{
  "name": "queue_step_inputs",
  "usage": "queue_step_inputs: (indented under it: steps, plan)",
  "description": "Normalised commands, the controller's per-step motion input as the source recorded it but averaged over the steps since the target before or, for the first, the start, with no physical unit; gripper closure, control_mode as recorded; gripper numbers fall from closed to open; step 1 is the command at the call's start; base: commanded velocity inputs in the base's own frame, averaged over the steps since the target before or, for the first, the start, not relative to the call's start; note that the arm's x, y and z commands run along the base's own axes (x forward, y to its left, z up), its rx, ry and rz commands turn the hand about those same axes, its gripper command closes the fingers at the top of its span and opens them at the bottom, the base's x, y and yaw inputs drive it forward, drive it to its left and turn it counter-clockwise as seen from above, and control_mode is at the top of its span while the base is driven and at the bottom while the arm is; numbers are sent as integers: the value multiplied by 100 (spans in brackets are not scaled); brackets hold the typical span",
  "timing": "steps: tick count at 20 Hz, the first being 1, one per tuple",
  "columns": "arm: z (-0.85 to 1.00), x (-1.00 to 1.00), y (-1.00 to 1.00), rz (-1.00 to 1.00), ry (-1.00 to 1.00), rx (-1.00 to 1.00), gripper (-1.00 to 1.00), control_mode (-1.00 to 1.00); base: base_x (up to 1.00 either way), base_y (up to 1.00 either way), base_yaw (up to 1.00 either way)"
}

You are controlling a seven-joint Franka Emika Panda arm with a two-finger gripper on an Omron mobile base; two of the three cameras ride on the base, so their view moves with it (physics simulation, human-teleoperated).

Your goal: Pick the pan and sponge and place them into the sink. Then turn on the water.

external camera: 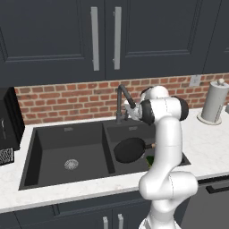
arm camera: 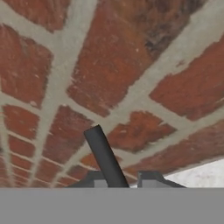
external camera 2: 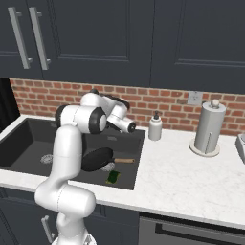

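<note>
The black pan [external camera: 129,150] [external camera 2: 98,159] lies in the narrower right basin of the black sink [external camera: 49,138] [external camera 2: 19,143], its handle pointing right. Beside it in the same basin sits the green sponge [external camera 2: 113,177] [external camera: 150,161], partly hidden by my arm in the left base view. My gripper [external camera: 131,110] [arm camera: 122,180] is up at the dark gooseneck faucet [external camera: 120,100], facing the brick wall. It is open around the faucet's dark lever [arm camera: 104,155], which rises between the finger tips. No water is in view.
A paper towel holder [external camera: 214,103] [external camera 2: 209,127] stands on the white counter at the right. Near the wall behind the sink is a soap dispenser [external camera 2: 155,127]. A black appliance [external camera: 9,120] sits left of the sink. Dark cabinets hang overhead.
</note>
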Motion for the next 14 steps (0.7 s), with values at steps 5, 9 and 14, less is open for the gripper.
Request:
queue_step_inputs:
  steps: [5,9,14]
  plan:
    - [0,0,-14,-6,13,24,100,-100,0,0,0]
    - [0,0,-14,-7,12,23,100,-100,0,0,0]
    - [0,0,-15,-6,11,22,100,-100,0,0,0]
